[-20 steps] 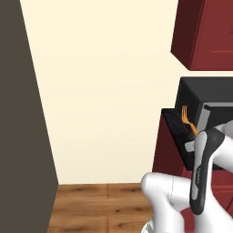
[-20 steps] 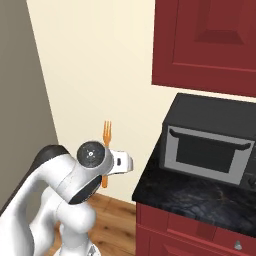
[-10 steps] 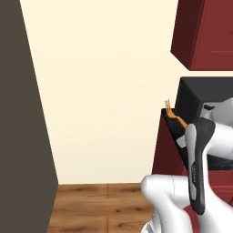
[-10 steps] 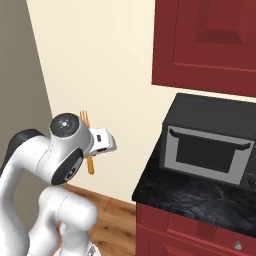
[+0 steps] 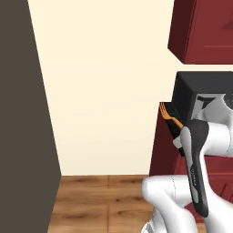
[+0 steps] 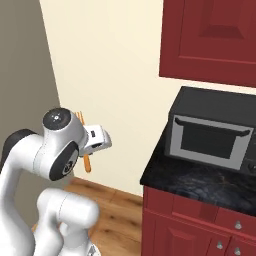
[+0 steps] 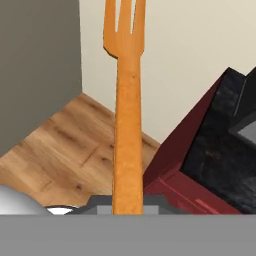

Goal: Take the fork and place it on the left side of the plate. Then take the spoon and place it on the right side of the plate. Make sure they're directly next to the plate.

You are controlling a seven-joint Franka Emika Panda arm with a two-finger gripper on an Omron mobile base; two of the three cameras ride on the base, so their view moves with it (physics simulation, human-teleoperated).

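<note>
At the left stands a tall dark grey panel (image 5: 22, 113), next to a cream wall (image 5: 104, 91), and below them is a wooden floor (image 5: 100, 200). In front of the wall, up in the air and well above the floor, the end effector (image 6: 89, 150) is clamped on the fork (image 7: 127, 105). The fork is slim and all orange, with a long straight handle and short tines. In the hand view the handle rises from the bottom between the fingers and the tines point up toward the wall. More to the right is the dark speckled desk (image 6: 200, 180) on red cabinets (image 6: 190, 225), and on it stands a black microwave (image 6: 212, 130) under a red upper cabinet (image 6: 210, 40).
</note>
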